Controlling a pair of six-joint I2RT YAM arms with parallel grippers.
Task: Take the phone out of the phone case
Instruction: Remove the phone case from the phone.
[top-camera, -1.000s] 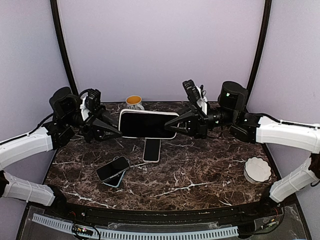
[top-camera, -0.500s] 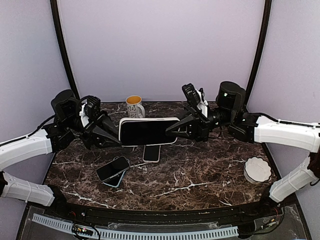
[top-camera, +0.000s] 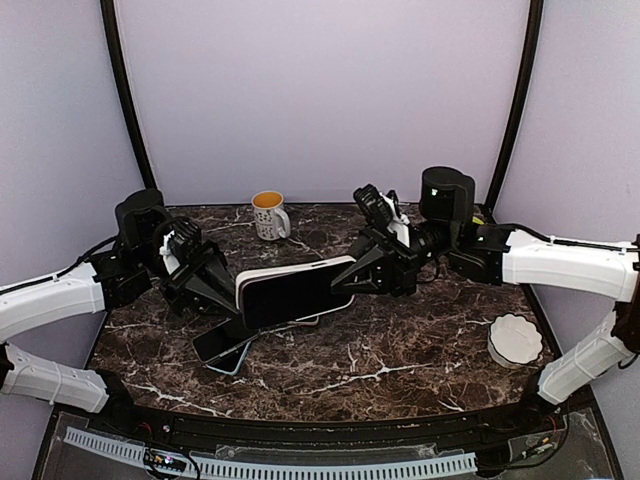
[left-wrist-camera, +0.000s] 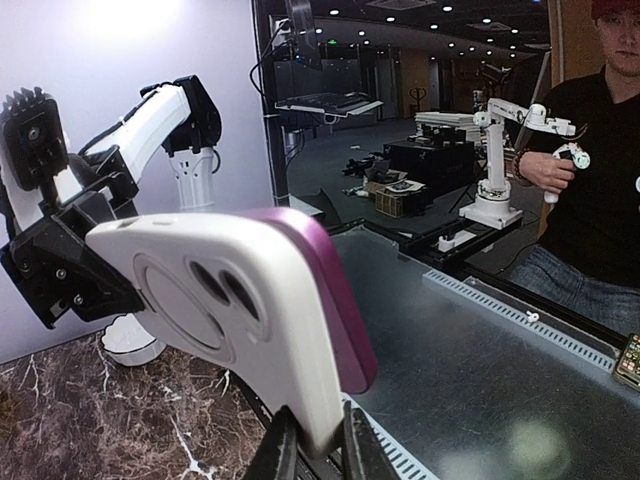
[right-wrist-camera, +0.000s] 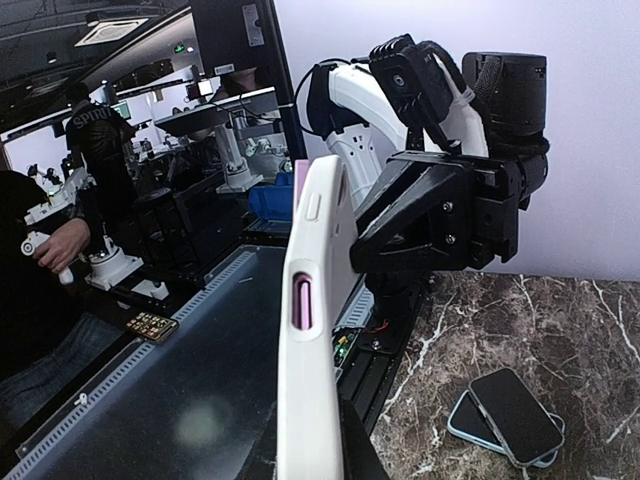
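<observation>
Both ends of the phone case (top-camera: 290, 271) stay clamped, by your left gripper (top-camera: 232, 298) and right gripper (top-camera: 352, 281), now lowered and tilted at frame centre (phone (top-camera: 300, 297) partly out); full separation remains to do.

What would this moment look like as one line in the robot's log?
left hand: grips one end of phone | right hand: grips other end | phone: held in air, partly out of white case
</observation>
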